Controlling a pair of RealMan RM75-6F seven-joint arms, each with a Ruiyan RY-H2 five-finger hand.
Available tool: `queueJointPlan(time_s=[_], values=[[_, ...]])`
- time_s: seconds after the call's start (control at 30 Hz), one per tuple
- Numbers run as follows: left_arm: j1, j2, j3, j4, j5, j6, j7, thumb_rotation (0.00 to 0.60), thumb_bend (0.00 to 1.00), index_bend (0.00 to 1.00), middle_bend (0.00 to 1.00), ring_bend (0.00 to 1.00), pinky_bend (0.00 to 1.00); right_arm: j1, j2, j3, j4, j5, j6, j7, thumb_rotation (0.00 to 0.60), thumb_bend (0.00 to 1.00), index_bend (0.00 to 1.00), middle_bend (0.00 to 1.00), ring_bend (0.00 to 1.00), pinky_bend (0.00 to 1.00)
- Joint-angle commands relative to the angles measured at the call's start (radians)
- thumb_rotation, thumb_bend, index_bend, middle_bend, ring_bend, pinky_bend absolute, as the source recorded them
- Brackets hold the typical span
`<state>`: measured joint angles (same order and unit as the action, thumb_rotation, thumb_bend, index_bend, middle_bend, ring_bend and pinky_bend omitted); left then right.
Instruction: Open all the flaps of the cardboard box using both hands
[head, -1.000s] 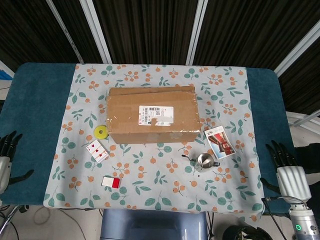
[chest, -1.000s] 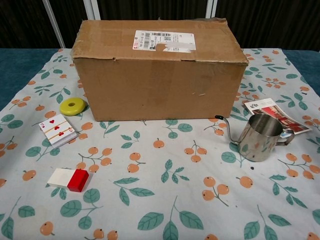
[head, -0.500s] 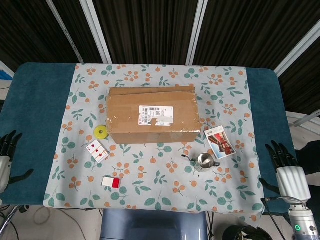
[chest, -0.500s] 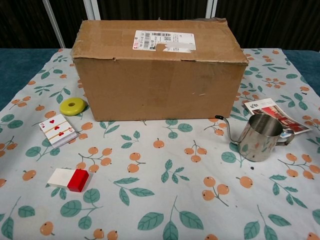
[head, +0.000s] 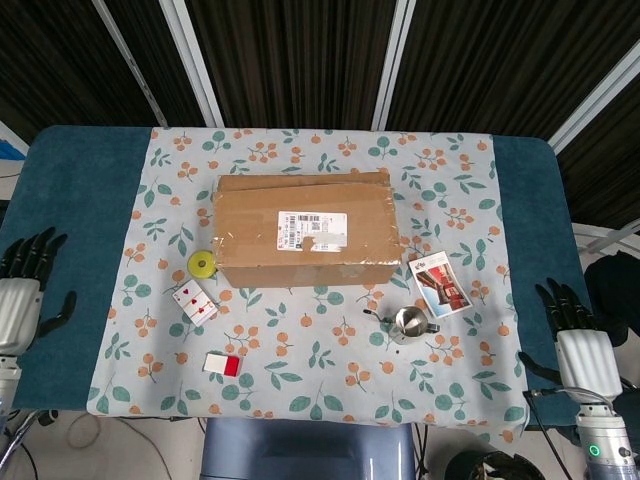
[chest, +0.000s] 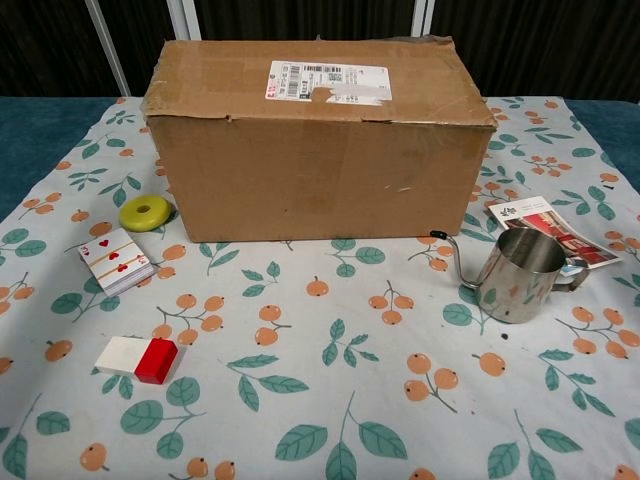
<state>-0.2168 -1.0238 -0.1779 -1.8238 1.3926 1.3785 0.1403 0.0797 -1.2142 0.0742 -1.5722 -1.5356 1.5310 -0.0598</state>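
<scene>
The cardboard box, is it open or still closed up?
Closed. The cardboard box has its top flaps lying flat, with the shipping label across them. Neither hand touches it.

Left hand (head: 20, 300) cut by frame edge (head view), box label (chest: 328, 80) text unreadable

— What do the hands look like?
— The left hand (head: 22, 300) has a pale grey shell over the back and black fingers (head: 38, 248).
— And the right hand (head: 580, 350)?
— Same, on a silver wrist (head: 608, 448) (with a small green light).
</scene>
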Motion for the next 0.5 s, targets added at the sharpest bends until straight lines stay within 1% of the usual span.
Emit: queueJointPlan(time_s=[0.03,0.07,0.17,0.2,0.27,0.3,0.4,0.5], values=[[-0.107,0.059,-0.088,-0.095,-0.097,-0.117,0.054,0.600,0.60,0.00,0.00,0.00,0.00,0.001,-0.001,0.003,-0.004,0.007,-0.004,0.004,0.600,0.22,0.00,0.00,0.00,0.22],[-0.144,0.071,-0.114,-0.112,-0.135,-0.159,0.068,0.600,0.63,0.00,0.00,0.00,0.00,0.001,0.000,0.005,-0.006,0.011,-0.005,0.006,0.600,0.22,0.00,0.00,0.00,0.22],[-0.220,0.085,-0.161,-0.129,-0.227,-0.245,0.097,0.600,0.70,0.00,0.00,0.00,0.02,0.000,0.001,0.009,-0.010,0.021,-0.007,0.017,0.600,0.22,0.00,0.00,0.00,0.22],[-0.266,0.085,-0.185,-0.126,-0.279,-0.293,0.115,0.600,0.71,0.00,0.00,0.00,0.03,0.000,0.002,0.012,-0.012,0.028,-0.008,0.023,0.600,0.22,0.00,0.00,0.00,0.22],[-0.325,0.081,-0.211,-0.113,-0.349,-0.347,0.145,0.600,0.74,0.00,0.00,0.00,0.06,0.000,0.004,0.015,-0.013,0.036,-0.011,0.032,0.600,0.22,0.00,0.00,0.00,0.22],[-0.371,0.072,-0.228,-0.097,-0.403,-0.384,0.168,0.600,0.75,0.00,0.00,0.00,0.07,0.000,0.005,0.017,-0.015,0.042,-0.014,0.038,0.600,0.22,0.00,0.00,0.00,0.22],[-0.461,0.047,-0.248,-0.061,-0.506,-0.445,0.222,0.600,0.78,0.02,0.04,0.02,0.10,0.001,0.007,0.021,-0.016,0.050,-0.020,0.049,0.600,0.22,0.00,0.00,0.00,0.22],[-0.557,0.006,-0.258,-0.014,-0.600,-0.492,0.286,0.600,0.80,0.06,0.09,0.05,0.14,0.002,0.009,0.023,-0.018,0.059,-0.027,0.061,0.600,0.22,0.00,0.00,0.00,0.22]])
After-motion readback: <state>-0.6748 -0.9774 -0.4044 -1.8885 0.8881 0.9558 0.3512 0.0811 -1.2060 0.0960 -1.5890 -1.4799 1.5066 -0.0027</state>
